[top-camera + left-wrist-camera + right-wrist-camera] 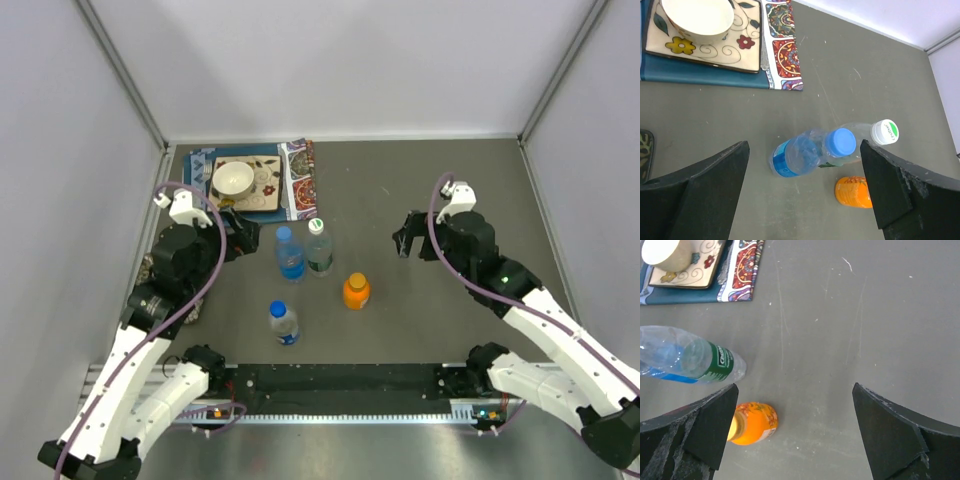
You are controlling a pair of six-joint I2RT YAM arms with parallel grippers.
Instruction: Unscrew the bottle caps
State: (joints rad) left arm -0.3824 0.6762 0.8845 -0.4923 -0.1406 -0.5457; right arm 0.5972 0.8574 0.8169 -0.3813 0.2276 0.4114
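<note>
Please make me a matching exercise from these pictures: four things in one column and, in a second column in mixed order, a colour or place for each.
Things:
1. orange bottle
2. green-label bottle
3. bottle nearest the arm bases
4. bowl

Colour or place:
A. white cap
B. on the flowered plate
C. blue cap
D. orange cap

Pairs: 1-D, 2-A, 3-C, 4-B.

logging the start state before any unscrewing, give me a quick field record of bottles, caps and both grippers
rear pair: blue-capped bottle beside white-capped bottle, upright
front pair: second blue-capped bottle, orange bottle to its right, upright
caps: all four on
left gripper: open, holding nothing
right gripper: open, holding nothing
other: bowl on a plate, far left
</note>
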